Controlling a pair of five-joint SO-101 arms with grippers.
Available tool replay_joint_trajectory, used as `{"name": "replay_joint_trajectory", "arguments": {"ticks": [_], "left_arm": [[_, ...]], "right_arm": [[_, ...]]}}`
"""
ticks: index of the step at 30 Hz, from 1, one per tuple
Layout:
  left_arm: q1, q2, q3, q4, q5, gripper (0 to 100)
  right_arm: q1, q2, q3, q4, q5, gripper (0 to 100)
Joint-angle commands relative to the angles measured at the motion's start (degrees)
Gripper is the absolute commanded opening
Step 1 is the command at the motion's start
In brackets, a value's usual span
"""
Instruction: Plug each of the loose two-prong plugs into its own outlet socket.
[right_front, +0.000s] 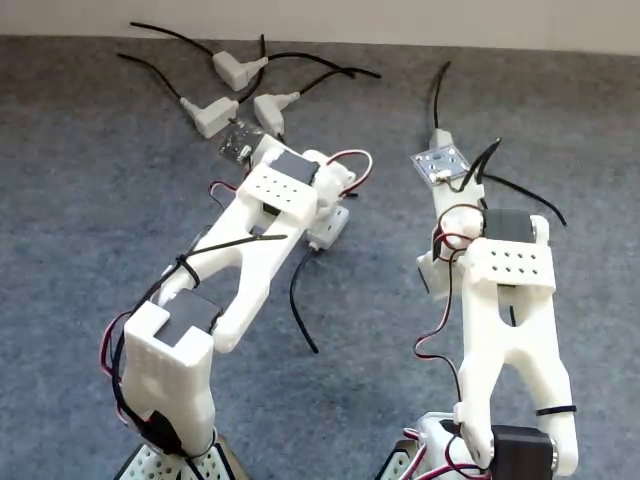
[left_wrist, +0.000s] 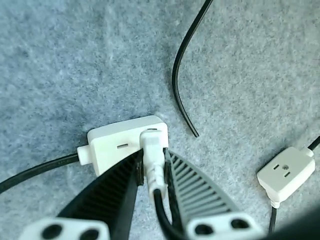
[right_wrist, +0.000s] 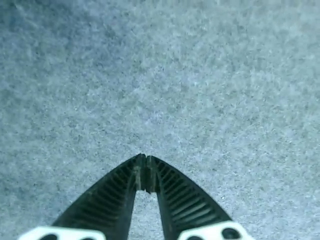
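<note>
Firmly, left end effector (left_wrist: 153, 160) grips a plug (left_wrist: 152, 142) touching an outlet socket (left_wrist: 116, 146); right end effector (right_wrist: 145, 172) clenched.

No writing, number, label or sign can be read anywhere. The white outlet socket (left_wrist: 117, 145) and the plug (left_wrist: 152, 157) touching it show plain moulded faces. The socket carries only a short slot mark. Two small speckled squares (right_front: 240, 141) (right_front: 440, 162) sit on the arms, one on each. Whatever is on their faces is too small to make out.
</note>
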Motion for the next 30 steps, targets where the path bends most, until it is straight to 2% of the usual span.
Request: {"name": "replay_joint_trajectory", "arguments": {"ticks": [1, 30], "left_arm": [[1.3, -0.1, -1.7, -3.9, 0.0, 1], [2.7, 0.0, -1.6, -0.9, 0.0, 1]], "right_arm": [[0.3, -0.4, -0.2, -0.7, -0.5, 0.8], [0.6, -0.4, -0.2, -0.7, -0.5, 0.8]]}}
